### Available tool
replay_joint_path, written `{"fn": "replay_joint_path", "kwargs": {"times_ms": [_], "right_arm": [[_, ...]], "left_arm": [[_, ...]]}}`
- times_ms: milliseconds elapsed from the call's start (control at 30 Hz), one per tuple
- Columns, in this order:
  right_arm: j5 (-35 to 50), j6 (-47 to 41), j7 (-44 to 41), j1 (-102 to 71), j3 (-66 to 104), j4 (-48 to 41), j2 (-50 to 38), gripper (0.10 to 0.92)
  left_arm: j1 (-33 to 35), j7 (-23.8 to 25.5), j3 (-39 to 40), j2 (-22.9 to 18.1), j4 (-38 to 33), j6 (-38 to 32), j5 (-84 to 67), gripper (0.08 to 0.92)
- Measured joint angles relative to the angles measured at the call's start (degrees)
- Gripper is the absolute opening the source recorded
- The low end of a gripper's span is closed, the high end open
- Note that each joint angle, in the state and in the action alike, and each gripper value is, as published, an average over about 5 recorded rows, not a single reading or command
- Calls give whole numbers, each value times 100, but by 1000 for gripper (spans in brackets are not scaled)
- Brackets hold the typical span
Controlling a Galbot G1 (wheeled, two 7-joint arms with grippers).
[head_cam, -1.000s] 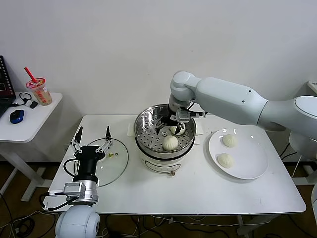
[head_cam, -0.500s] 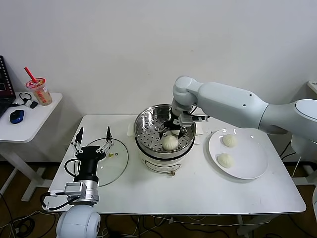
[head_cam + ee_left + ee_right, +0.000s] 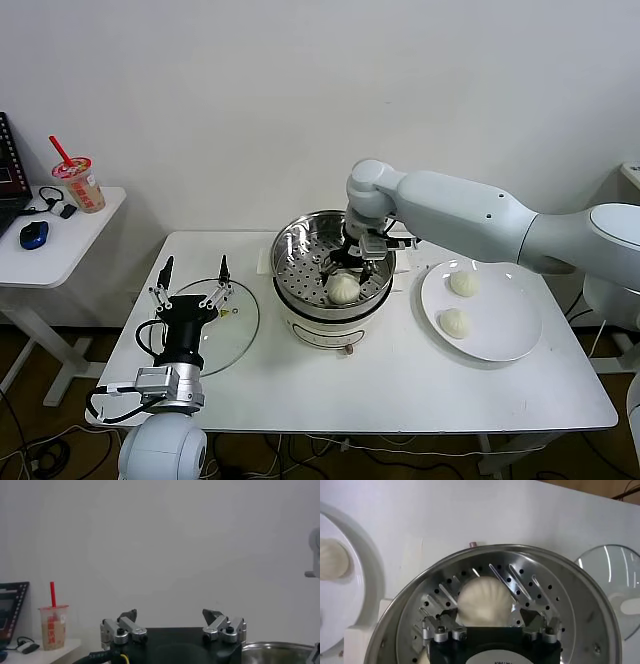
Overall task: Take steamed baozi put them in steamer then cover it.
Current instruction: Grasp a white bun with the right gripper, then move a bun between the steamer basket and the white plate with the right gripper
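Observation:
The steel steamer (image 3: pixel 292 243) stands mid-table on its white base. One white baozi (image 3: pixel 343 289) lies on its perforated tray; in the right wrist view this baozi (image 3: pixel 484 597) shows just beyond the fingertips. My right gripper (image 3: pixel 350 262) hangs open inside the pot just behind that bun, gripping nothing, and it hides the tray under it; the right wrist view shows this gripper (image 3: pixel 485 616) over the steamer (image 3: pixel 580 605). Two more baozi (image 3: pixel 463 283) (image 3: pixel 455 321) rest on the white plate (image 3: pixel 500 338). My left gripper (image 3: pixel 195 266) (image 3: pixel 169 614) stands open and empty, pointing up, at the table's left.
The round glass lid (image 3: pixel 238 322) (image 3: pixel 612 570) lies flat on the table left of the steamer, under my left gripper. A side table at far left carries a drink cup (image 3: pixel 80 182) (image 3: pixel 52 625) and a blue mouse (image 3: pixel 33 234). The wall is close behind the steamer.
My right gripper has moved slightly over the bun at the back of the tray, which it now hides. The left arm has hardly moved.

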Motion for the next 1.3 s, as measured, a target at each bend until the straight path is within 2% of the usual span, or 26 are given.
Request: {"fn": "replay_joint_path", "kwargs": {"times_ms": [467,1300], "right_arm": [[91,-1,-116,-16,12,11,-15,594],[829,1,-317,781,-120,-301,-300,564]], "left_arm": [[-34,-12,68,-9,3,23,13,823],[-49,-20,119,12,52,45,31,823]]}}
